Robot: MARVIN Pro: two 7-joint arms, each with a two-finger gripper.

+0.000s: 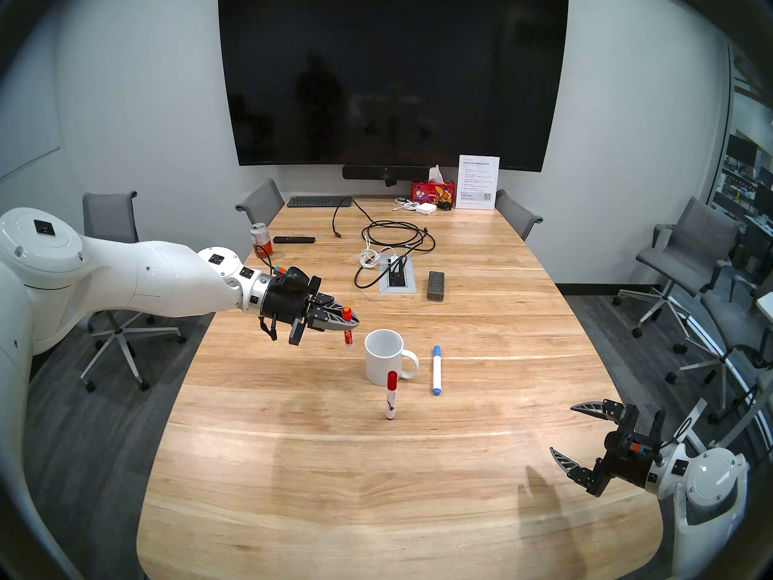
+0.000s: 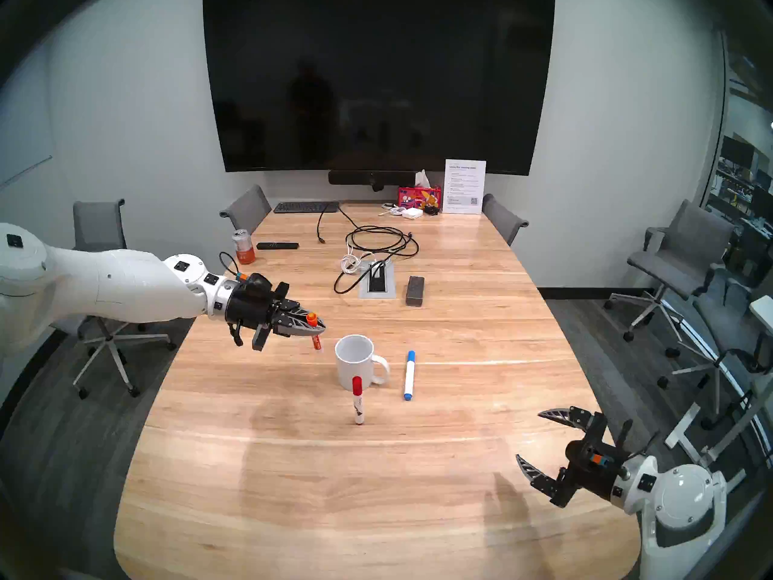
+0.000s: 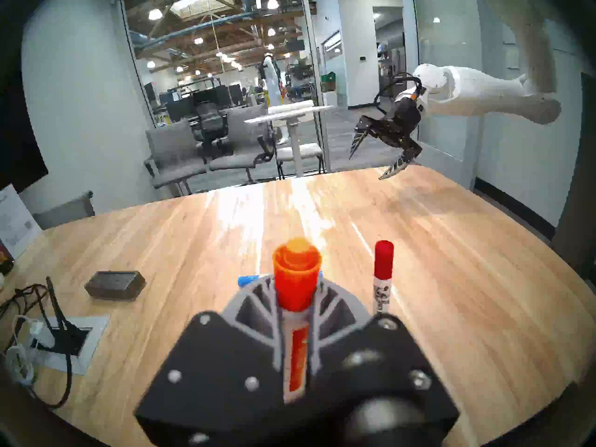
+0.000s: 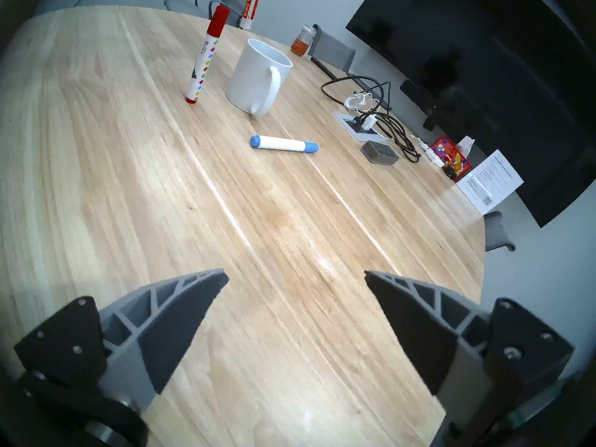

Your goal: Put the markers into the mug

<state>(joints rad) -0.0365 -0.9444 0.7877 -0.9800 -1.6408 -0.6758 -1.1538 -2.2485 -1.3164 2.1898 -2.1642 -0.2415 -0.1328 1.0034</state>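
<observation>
**Orange marker held in the air beside the mug**

At the left, the left gripper is closed tight on the orange-capped marker, which hangs upright between the fingers, cap up, its lower end clear above the table. The marker is just to the left of the mug and not yet over its opening. In the left wrist view the same marker fills the middle, clamped between the two grey fingers.

The white mug stands upright near the middle of the table, its handle turned to the right, and nothing is visible inside it. Directly in front of the mug, the red-capped marker stands upright on its end, cap up. To the right of the mug's handle, the blue-capped marker lies flat on the wood, close to the handle but not touching.

Far at the right, the right gripper hangs above the table's near corner with its fingers spread wide and nothing between them.
</observation>
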